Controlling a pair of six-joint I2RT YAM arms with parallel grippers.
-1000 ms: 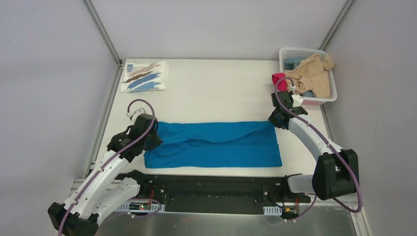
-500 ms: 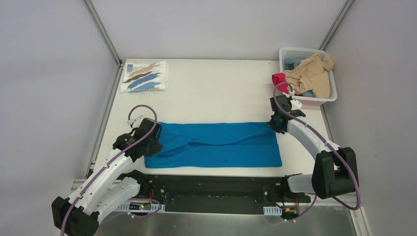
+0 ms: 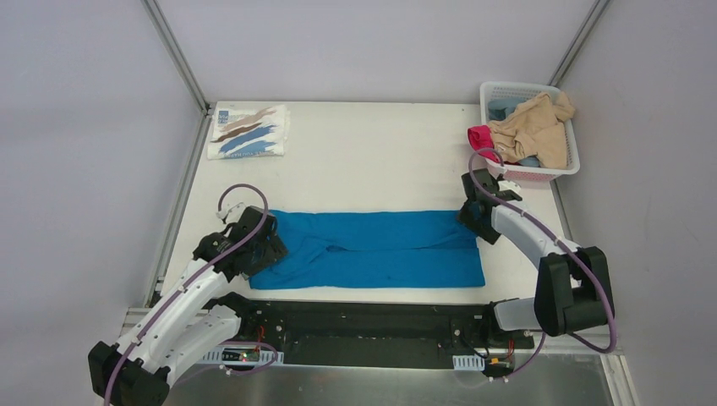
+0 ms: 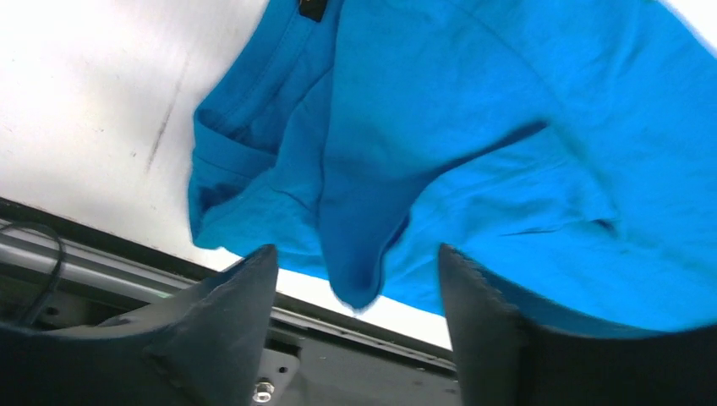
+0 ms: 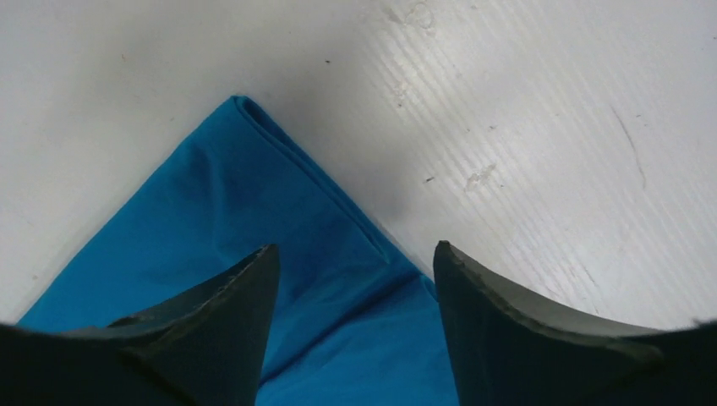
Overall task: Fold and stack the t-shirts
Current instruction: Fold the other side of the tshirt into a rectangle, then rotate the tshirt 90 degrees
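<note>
A bright blue t-shirt (image 3: 376, 249) lies folded into a long strip across the near part of the table. My left gripper (image 3: 272, 247) hovers at its left end, jaws wide apart. In the left wrist view a loose fold of the blue shirt (image 4: 473, 127) sits between the spread fingertips of the left gripper (image 4: 356, 248) without being pinched. My right gripper (image 3: 470, 213) stands open over the strip's far right corner. The right wrist view shows that corner of the shirt (image 5: 254, 169) flat on the table ahead of the right gripper (image 5: 356, 245). A folded white t-shirt (image 3: 248, 131) with brown and blue strokes rests at the far left.
A white mesh basket (image 3: 558, 173) at the far right holds a beige shirt (image 3: 534, 127), a pink one (image 3: 480, 135) hanging over its rim and a pale-blue one (image 3: 500, 107). The black base rail (image 3: 372, 317) runs along the near table edge. Metal frame posts rise at both far corners.
Both grippers have opened and let go of the blue shirt, whose upper layer now lies flat. Both have also shifted slightly toward the near edge.
</note>
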